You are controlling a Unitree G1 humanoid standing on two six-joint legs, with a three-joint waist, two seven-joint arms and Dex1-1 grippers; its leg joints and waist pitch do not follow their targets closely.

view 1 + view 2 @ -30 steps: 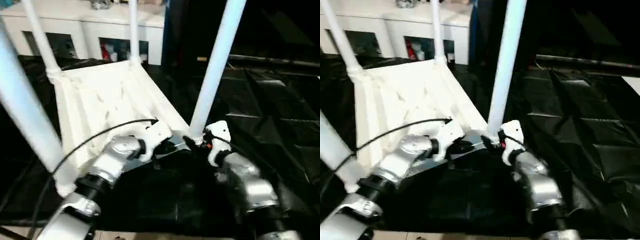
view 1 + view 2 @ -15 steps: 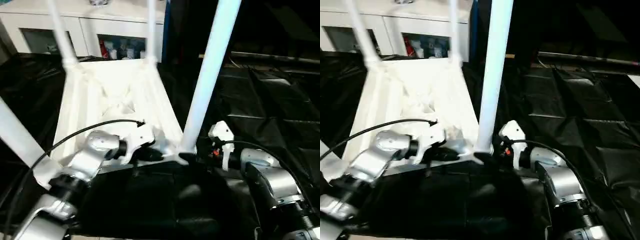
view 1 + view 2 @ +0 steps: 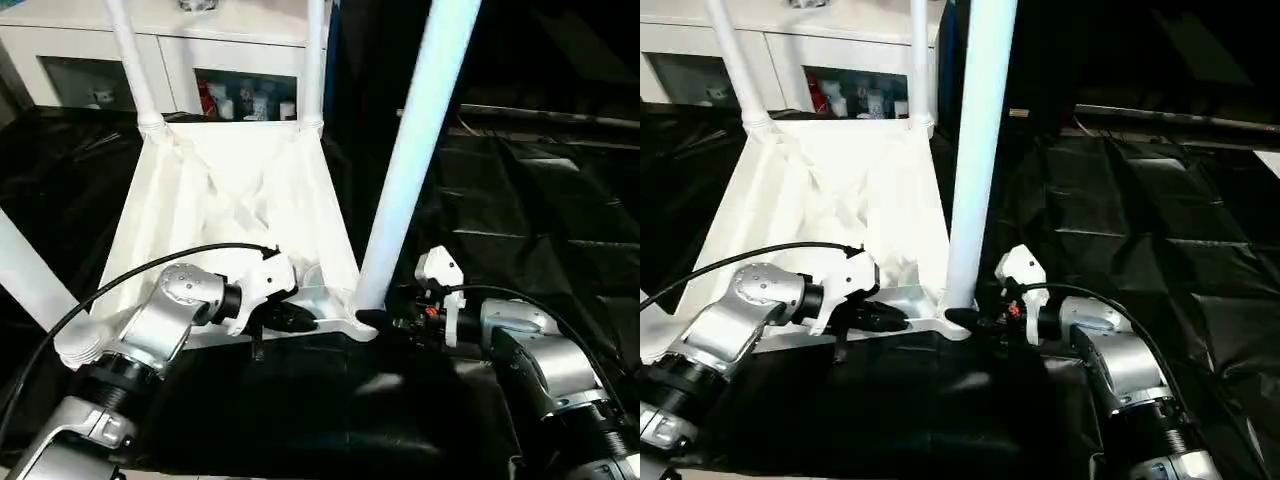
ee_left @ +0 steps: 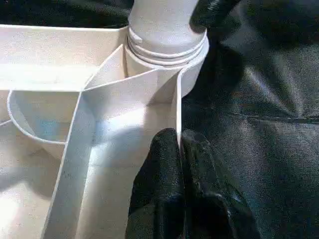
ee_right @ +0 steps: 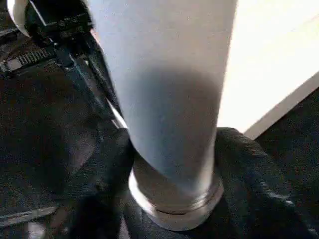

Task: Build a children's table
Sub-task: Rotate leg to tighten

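Upside-down small white plastic children's table (image 3: 235, 200) sits on black-covered counter (image 3: 540, 210). Our left gripper (image 4: 179, 149), jaws closed, pinches its thin rim; right gripper (image 3: 385, 322) jaws flank near tapered tube leg (image 3: 410, 160). Light, stiff, slick: we'd grip low, by socket.

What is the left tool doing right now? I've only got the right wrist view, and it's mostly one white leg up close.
Observer: The left tool is shut on the table top's near rim, right beside that leg's socket.
Operator: How many legs are standing?
Observer: Four, one at each corner of the upside-down top: near right leg, near left leg, far left leg, far right leg.
Operator: What's underneath it all?
Observer: A surface under a wrinkled black cover.
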